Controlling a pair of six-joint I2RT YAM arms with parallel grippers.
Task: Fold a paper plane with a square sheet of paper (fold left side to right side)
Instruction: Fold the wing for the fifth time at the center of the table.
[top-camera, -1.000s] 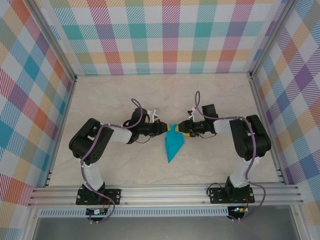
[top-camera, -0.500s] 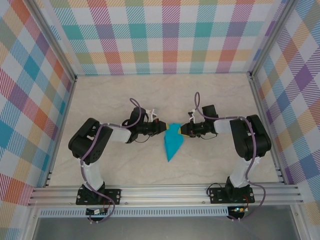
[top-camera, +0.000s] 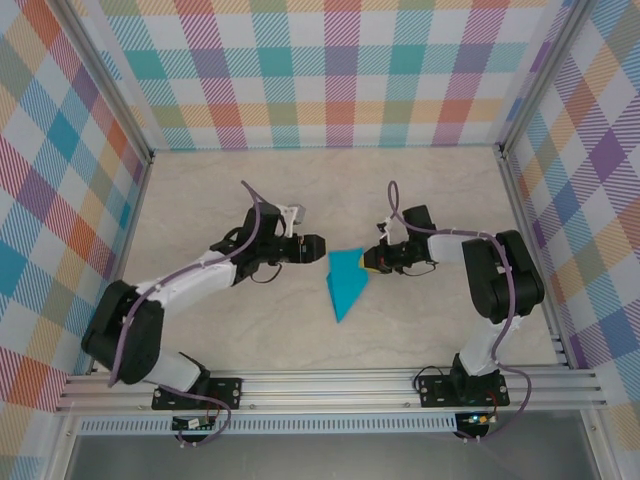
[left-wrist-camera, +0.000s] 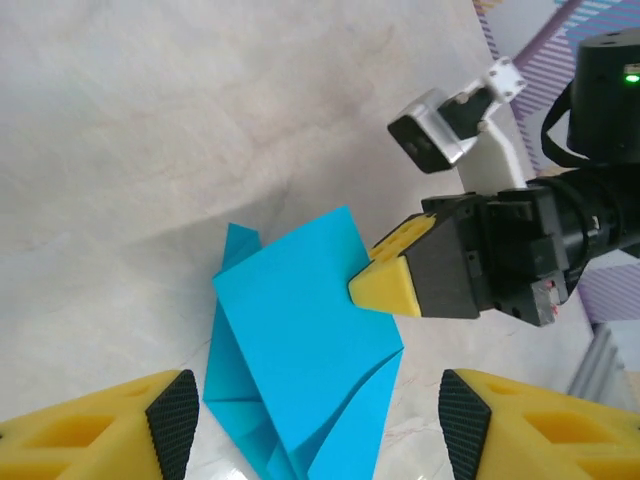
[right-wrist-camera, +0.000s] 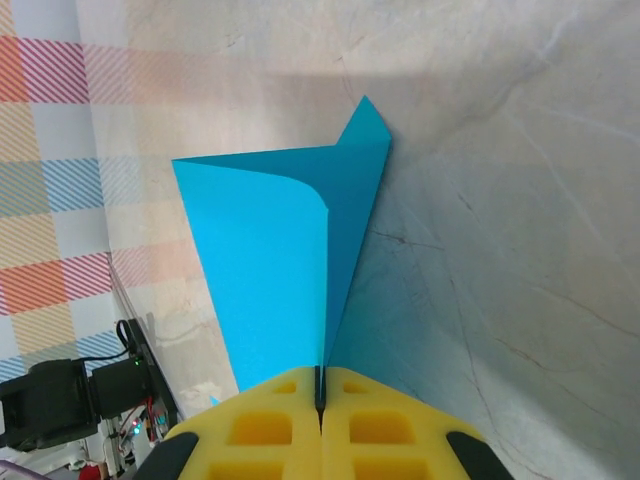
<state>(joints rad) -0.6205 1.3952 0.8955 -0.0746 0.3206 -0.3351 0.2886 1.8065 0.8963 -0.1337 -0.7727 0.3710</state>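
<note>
Right gripper (top-camera: 370, 262) pinches the paper plane (top-camera: 345, 287) at its two-o'clock corner; left gripper (top-camera: 321, 249) gapes at nine o'clock. Late folds seem in hand; next likely needs a careful regrip.

You have one folded teal paper (top-camera: 345, 285), at the tip of the right gripper (top-camera: 368, 264), and no second sheet beside it. Count two grippers, that one and the left gripper (top-camera: 322, 249), each with two yellow fingers (right-wrist-camera: 270, 430), four in all. Two arms carry them: the left arm (top-camera: 190, 285) and the right arm (top-camera: 500, 270). One table (top-camera: 430, 200), three plaid walls (top-camera: 330, 70)
</note>
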